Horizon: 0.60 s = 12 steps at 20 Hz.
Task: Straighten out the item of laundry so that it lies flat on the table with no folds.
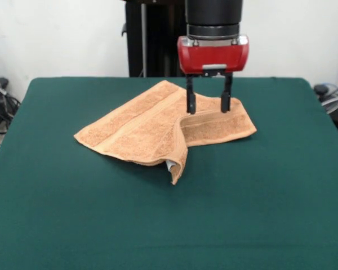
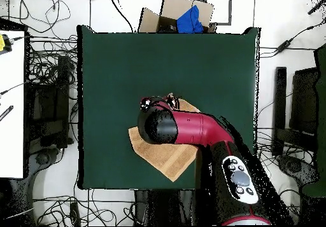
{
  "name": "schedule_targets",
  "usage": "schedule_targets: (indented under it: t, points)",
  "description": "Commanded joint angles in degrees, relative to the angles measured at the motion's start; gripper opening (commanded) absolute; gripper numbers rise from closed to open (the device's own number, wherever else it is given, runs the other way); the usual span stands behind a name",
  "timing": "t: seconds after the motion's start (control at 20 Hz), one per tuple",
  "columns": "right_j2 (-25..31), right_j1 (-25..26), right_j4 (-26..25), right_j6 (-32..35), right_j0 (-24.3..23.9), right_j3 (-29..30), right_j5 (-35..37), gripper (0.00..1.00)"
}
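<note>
1. One table [image 1: 56, 225], rectangular and covered edge to edge in dark green felt-like cloth; it is far bigger than anything on it. In the overhead view the table [image 2: 114, 65] shows bare green over most of its top.
2. One robot arm [image 2: 210, 135], red and black, reaching from its base at the bottom of the overhead view over the table's middle; it hides part of what lies below it there.
3. One towel [image 1: 141, 126], peach-orange terry with woven border bands, lying near the table's centre, a little toward the robot's side. It is not flat: one part is doubled over, a fold ridge runs down its middle, and a corner hangs folded under at the near edge, where a bit of white shows. In the overhead view the towel [image 2: 169, 158] sticks out from under the arm.
4. One gripper [image 1: 209, 106], red body with two black fingers, pointing straight down over the towel's right-hand part as the front view shows it. The fingers stand apart, with nothing between them; their tips are in the air above the cloth.
5. Around the table: a pale floor with many black cables, a cardboard box [image 2: 181, 13] with something blue in it beyond the far edge, and a white wall behind the pedestal.
</note>
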Motion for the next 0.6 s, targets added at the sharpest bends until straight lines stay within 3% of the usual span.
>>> schedule_targets:
  t: [0.05,0.6]
  points:
    - [-3.7,1.8,1.2,12.9,1.0,5.2,-1.6,1.00]
    - [-2.7,0.3,-0.1,9.7,-2.4,9.7,-1.5,1.00]
